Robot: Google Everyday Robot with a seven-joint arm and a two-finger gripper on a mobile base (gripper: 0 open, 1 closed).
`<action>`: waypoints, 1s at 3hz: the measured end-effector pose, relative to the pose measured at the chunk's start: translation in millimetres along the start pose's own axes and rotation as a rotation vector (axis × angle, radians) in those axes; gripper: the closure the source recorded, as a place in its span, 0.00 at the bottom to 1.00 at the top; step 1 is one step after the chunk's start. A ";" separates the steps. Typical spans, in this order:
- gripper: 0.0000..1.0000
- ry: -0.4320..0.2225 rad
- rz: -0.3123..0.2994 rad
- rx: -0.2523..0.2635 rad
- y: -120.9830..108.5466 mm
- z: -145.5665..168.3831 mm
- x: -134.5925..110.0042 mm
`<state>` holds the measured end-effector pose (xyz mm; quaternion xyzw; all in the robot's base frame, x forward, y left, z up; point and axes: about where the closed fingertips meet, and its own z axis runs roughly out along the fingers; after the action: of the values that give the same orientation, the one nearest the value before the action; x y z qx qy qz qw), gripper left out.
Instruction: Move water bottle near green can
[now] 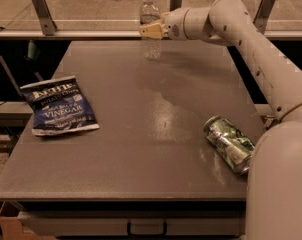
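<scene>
The water bottle (150,48) is clear and ribbed with a white cap. It stands upright at the far edge of the table, near the middle. My gripper (152,31) reaches in from the right at the height of the bottle's middle and overlaps it in this view. The bottle's base rests on the table. The green can (228,143), green and silver, lies on its side near the table's front right, far from the bottle.
A dark blue chip bag (58,106) lies flat on the left side of the grey table (151,134). A rail with metal posts (41,6) runs behind the table's far edge. My arm (256,49) spans the right side.
</scene>
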<state>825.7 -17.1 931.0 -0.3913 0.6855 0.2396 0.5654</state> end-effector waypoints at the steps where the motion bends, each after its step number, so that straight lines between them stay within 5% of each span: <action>1: 0.87 -0.009 -0.002 0.001 1.5 -11.0 -7.7; 2: 1.00 -0.026 -0.040 -0.026 10.0 -39.5 -26.5; 3: 1.00 -0.013 -0.090 -0.091 24.4 -82.6 -37.2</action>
<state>759.6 -56.8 984.3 -0.4456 0.6520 0.2474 0.5614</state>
